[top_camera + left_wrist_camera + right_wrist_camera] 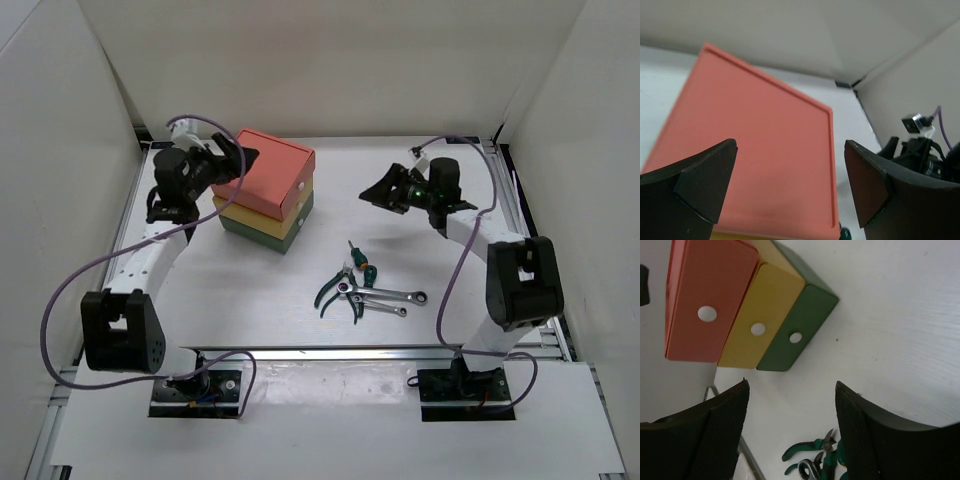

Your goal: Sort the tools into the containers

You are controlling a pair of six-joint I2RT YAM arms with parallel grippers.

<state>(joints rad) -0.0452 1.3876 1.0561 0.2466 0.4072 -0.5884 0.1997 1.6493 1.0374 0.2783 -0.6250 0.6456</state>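
Three white knobs (707, 314) (one apiece on the stacked fronts) show most plainly from the right wrist, beyond the spread, empty right gripper (792, 405); the tools (812, 460) lie below it. The left wrist sees just the salmon-red drawer (755, 150), its top under the wide-open left gripper (790, 170). White table (250, 310), white enclosure walls (330, 60).

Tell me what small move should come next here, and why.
Probably ease the right end effector toward the white knob on the salmon-red drawer: all three drawers look shut, the tools lie loose on the table, and the open left end effector is poised above it.
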